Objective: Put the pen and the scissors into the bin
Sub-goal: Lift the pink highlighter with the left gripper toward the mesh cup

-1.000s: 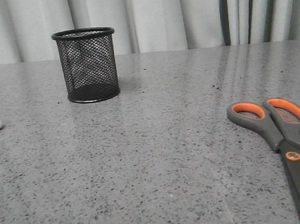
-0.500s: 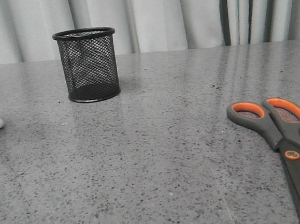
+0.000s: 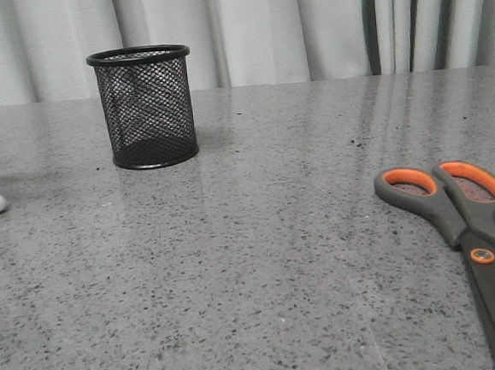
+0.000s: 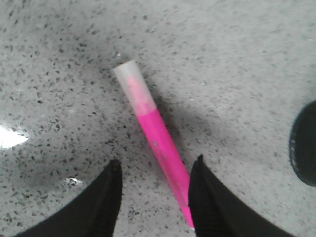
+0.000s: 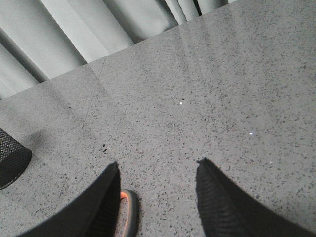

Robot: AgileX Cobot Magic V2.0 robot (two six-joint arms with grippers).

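Judging by what lies on the table, we have nothing in the bin yet: it stands empty left of centre, the pen lies flat at the left edge, and the scissors lie near right. Our left gripper hovers spread over the pen without touching it; the right gripper is likewise spread, holding nothing, near the scissors' handle.

Low front view faces curtains; left wrist view looks down close on table, right one across it
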